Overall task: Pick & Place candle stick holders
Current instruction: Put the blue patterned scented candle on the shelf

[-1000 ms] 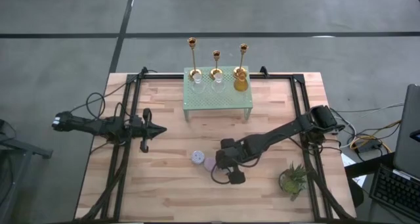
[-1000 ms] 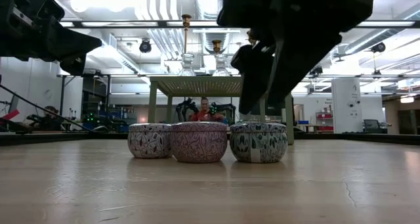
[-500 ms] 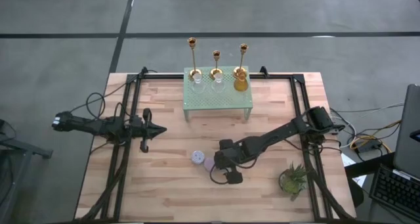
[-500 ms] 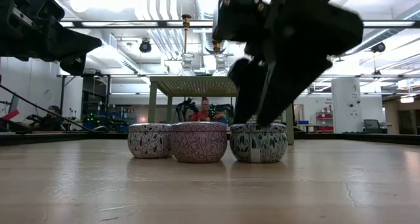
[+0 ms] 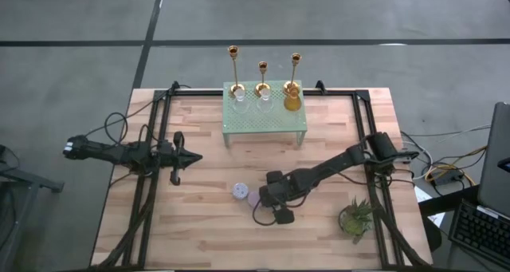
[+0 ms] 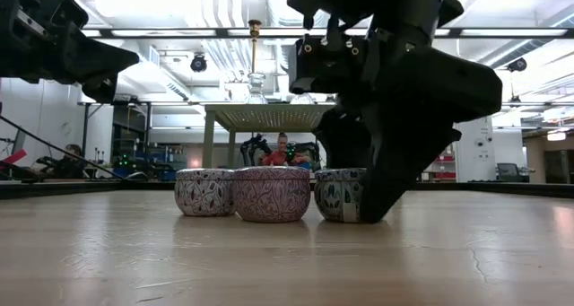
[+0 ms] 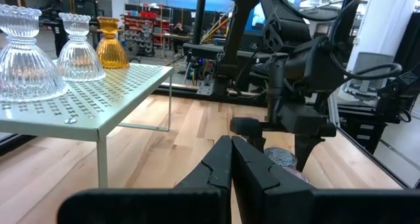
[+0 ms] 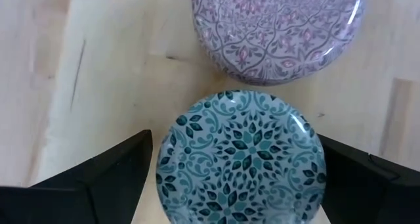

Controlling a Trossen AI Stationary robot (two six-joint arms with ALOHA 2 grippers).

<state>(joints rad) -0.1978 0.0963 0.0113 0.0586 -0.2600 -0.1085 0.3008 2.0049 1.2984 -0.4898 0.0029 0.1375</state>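
Note:
Three gold candle stick holders (image 5: 233,65) (image 5: 262,76) (image 5: 296,68) stand on a green perforated stand (image 5: 264,120) at the table's far edge, among glass holders (image 7: 26,60) and an amber one (image 7: 111,46). My right gripper (image 8: 239,178) is open and low over a teal patterned tin (image 8: 239,158), one finger on each side of it. A purple tin (image 8: 279,30) and a pale tin (image 6: 204,192) sit on the table beside it. My left gripper (image 5: 191,155) is shut and empty at mid-left. My right gripper comes from above with its fingers (image 8: 111,175) pointing down on two opposite sides of the teal tin's round wall (image 6: 336,195). The tin sits flat on the table. I cannot tell whether the fingers touch it.
A small potted plant (image 5: 355,218) stands at the near right. Black frame rails (image 5: 147,184) run along both sides of the table. Bare wood lies between the stand and the tins (image 5: 239,156). A person (image 6: 282,149) sits in the room beyond.
My right gripper has come down from above the tins, until its fingers stand around the teal tin, close to the table. It has also shifted slightly toward the table's left. The tins have stayed in place.

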